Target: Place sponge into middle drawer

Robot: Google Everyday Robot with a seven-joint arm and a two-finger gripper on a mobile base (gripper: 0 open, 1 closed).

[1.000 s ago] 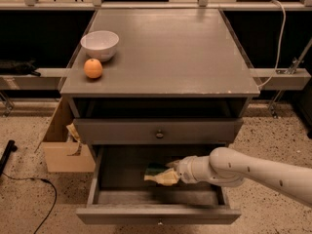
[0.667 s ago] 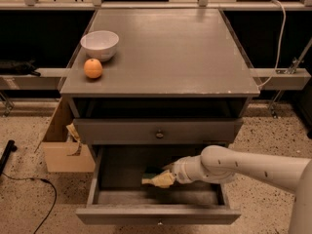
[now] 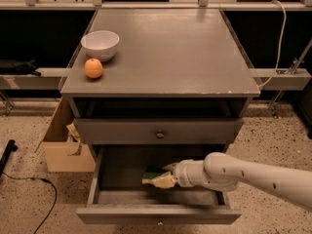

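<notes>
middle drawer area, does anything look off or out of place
Nothing looks spilled or damaged. The middle drawer stands pulled open, and the gripper inside it holds the sponge tilted, not lying flat. An open cardboard box sits on the floor beside the cabinet.

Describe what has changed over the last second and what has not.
The gripper, holding the sponge, has edged slightly left in the picture inside the open middle drawer; nothing was let go. The white bowl, the orange and the upper drawer stayed put.
</notes>
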